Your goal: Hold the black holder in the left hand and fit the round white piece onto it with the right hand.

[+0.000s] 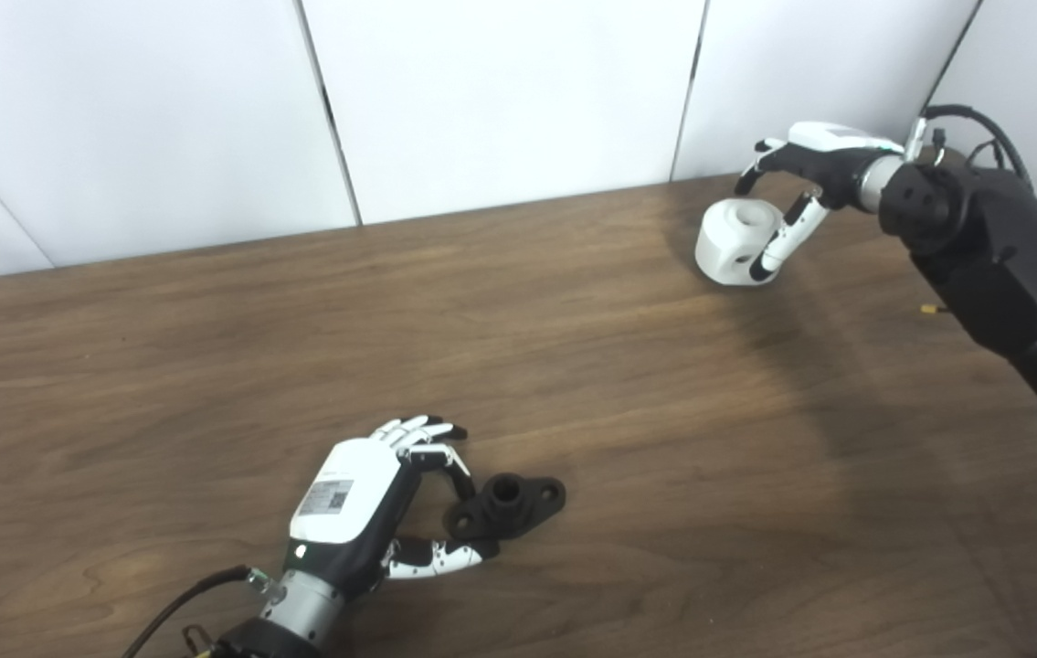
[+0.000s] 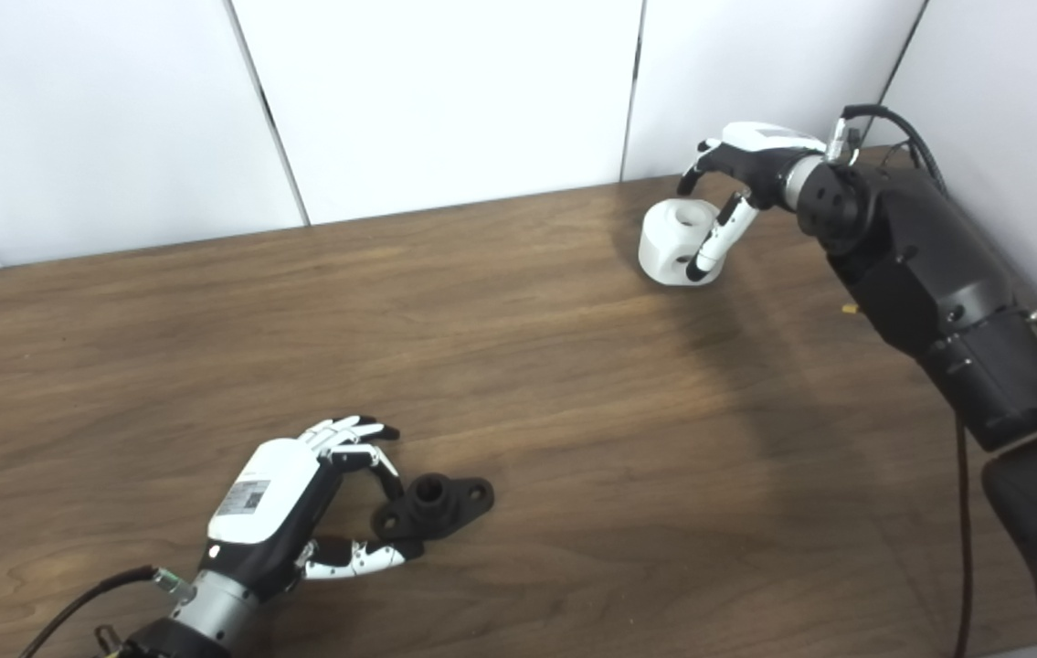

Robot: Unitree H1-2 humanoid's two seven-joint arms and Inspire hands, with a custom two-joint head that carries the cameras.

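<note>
Black plastic holder (image 1: 507, 504), a flanged piece with a raised centre socket, lies flat on the brown wooden table (image 1: 207, 366) at about 6 o'clock. Its near flange sits between the fingers and thumb of the left hand (image 1: 372, 512), which has closed on it. Far off at 2 o'clock, the right hand (image 1: 797, 196) cups the round white plastic piece (image 1: 737, 242), fingers apart. The right hand should probably close firmly before lifting, keeping the white bore facing up.
</note>
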